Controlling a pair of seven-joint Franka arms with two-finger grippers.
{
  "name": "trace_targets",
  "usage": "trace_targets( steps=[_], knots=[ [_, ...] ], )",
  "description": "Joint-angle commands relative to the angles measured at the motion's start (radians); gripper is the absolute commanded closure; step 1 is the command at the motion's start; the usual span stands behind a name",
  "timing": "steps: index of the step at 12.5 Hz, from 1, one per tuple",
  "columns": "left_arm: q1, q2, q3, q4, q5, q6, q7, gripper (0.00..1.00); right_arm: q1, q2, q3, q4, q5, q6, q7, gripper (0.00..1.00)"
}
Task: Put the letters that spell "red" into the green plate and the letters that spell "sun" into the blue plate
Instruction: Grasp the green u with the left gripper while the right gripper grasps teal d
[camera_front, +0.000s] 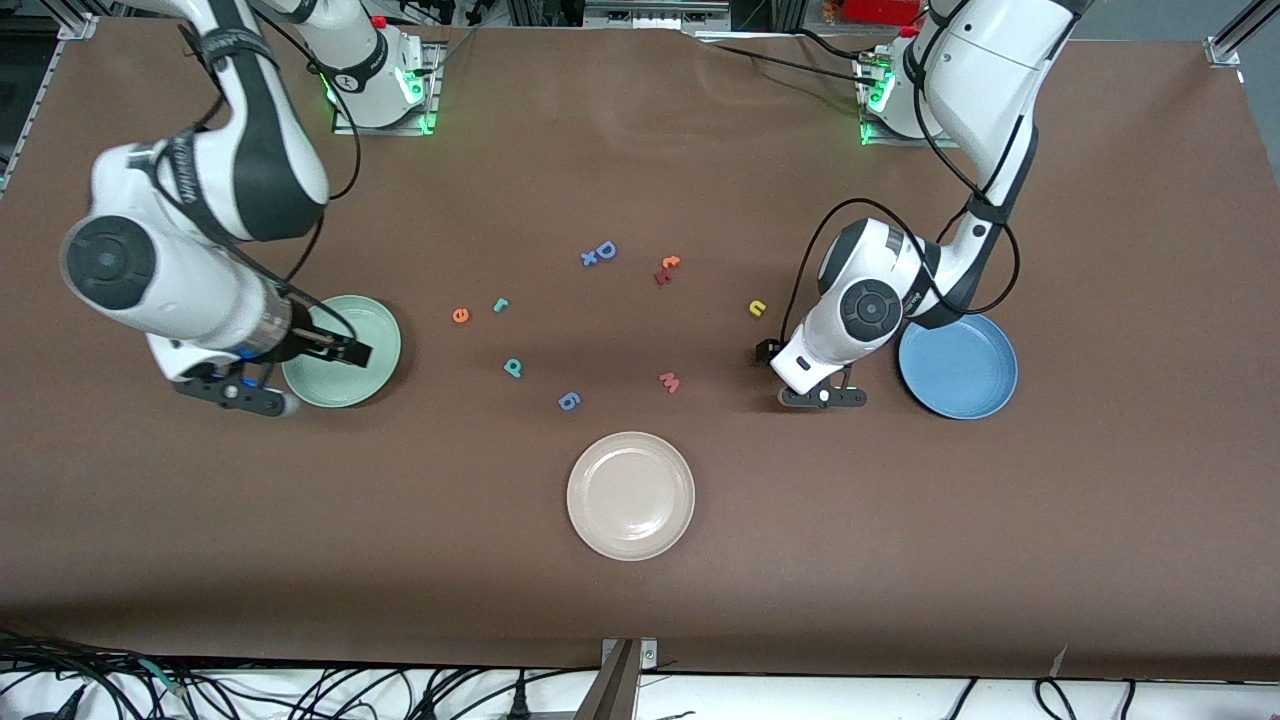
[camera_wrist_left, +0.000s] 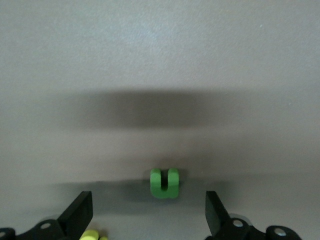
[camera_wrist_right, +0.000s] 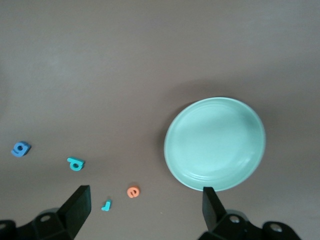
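Your left claw (camera_wrist_left: 149, 217) hangs wide over the green "u" (camera_wrist_left: 164, 183), beside the blue plate (camera_front: 958, 366). Your right claw (camera_wrist_right: 145, 210) waits wide, empty.

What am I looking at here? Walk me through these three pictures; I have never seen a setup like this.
Two robot arms stand at a brown table. One picture looks down from across the table; the other two come from cameras on each arm's wrist.

The right gripper hangs open over the green plate. The left gripper is open, low beside the blue plate, with a green letter between its fingers, not gripped.

Small foam letters lie scattered: an orange e, a teal r, a teal d, a yellow n and others. A cream plate sits nearest the front camera. Nothing is held.
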Motion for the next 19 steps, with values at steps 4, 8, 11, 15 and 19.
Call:
trace_targets(
  steps=[4, 8, 11, 15, 19],
  knots=[
    [-0.022, 0.041, 0.007, -0.001, 0.000, 0.093, -0.013, 0.71, 0.035, 0.155, 0.095, 0.005, 0.015, 0.190, 0.110, 0.02],
    [-0.026, 0.026, 0.007, -0.003, 0.000, 0.066, -0.030, 0.72, 0.117, 0.249, 0.099, -0.002, 0.011, 0.304, 0.242, 0.05],
    [-0.014, -0.023, 0.008, 0.008, 0.000, -0.066, -0.021, 0.82, 0.118, 0.298, 0.099, -0.011, 0.000, 0.327, 0.082, 0.05],
    [0.050, -0.120, 0.016, 0.052, 0.000, -0.242, 0.089, 0.81, 0.123, 0.312, 0.106, -0.115, 0.000, 0.474, 0.037, 0.03],
    [0.173, -0.118, 0.019, 0.046, 0.018, -0.256, 0.349, 0.78, 0.129, 0.330, 0.129, -0.118, -0.002, 0.477, 0.034, 0.04]
  ],
)
